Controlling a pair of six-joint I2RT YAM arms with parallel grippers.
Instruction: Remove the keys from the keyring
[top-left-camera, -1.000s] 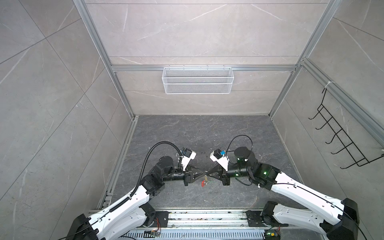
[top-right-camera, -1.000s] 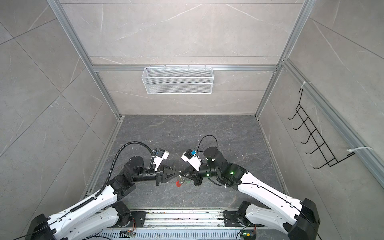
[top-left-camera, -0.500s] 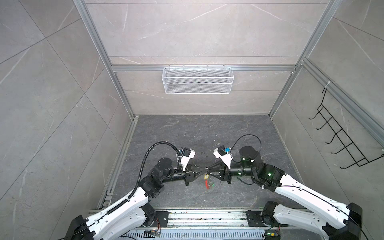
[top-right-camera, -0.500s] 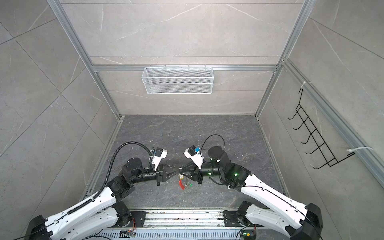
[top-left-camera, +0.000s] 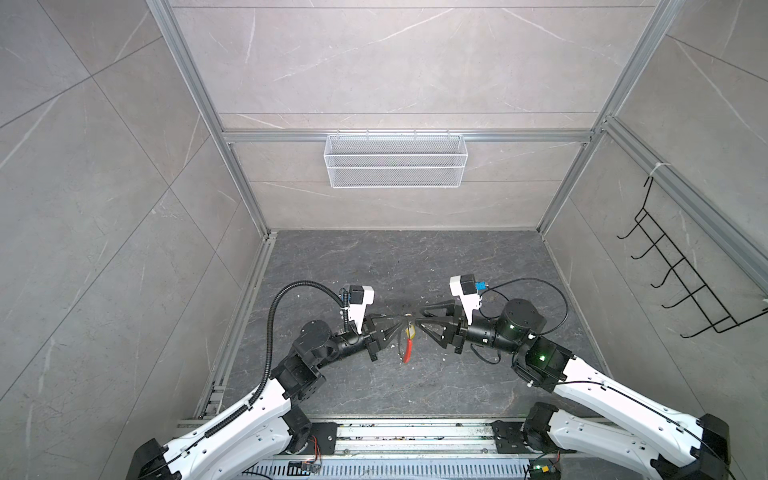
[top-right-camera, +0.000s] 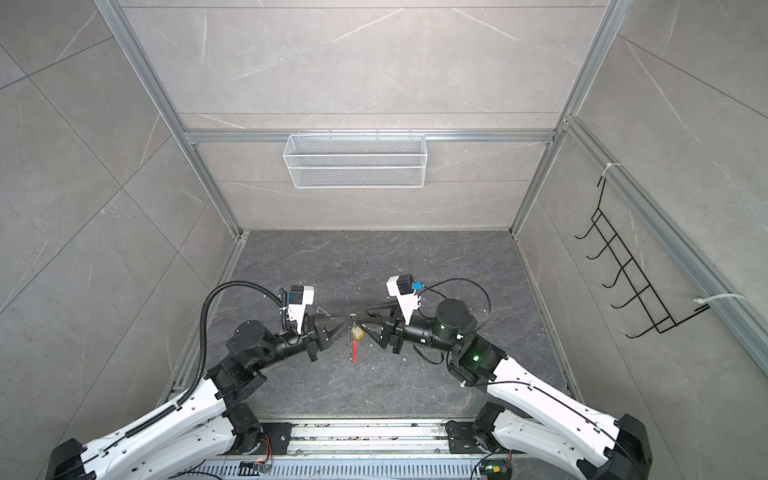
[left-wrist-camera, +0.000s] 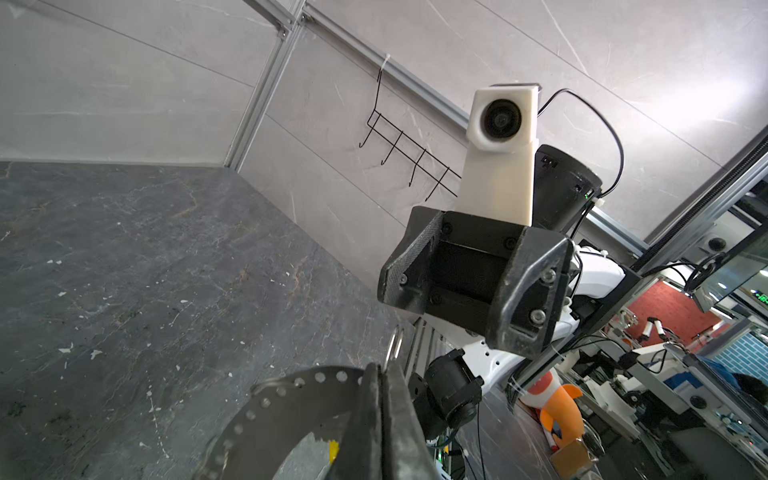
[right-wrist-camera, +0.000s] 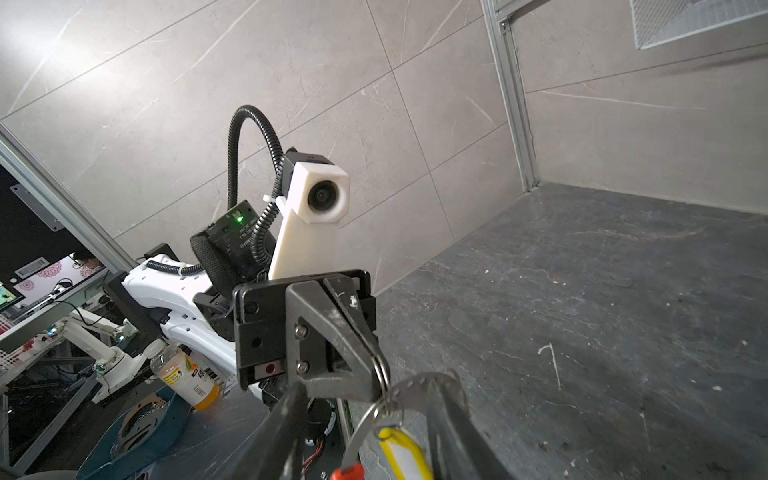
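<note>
Clenching the one keyring (top-left-camera: 407, 353), the left pincer (top-left-camera: 401, 328) meets the released right pincer (top-left-camera: 420, 318) astride that keyring, one yellow-tagged key (right-wrist-camera: 405, 451) dangling on it

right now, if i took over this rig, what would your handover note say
Left gripper: shut on the keyring, holding it off the floor.
Right gripper: open, jaws either side of the yellow-tag key, gripping nothing.
Done: no key seen lying free; green-tag key not in view.
To do: slide the yellow-tag key off the keyring, then locate the green one.
</note>
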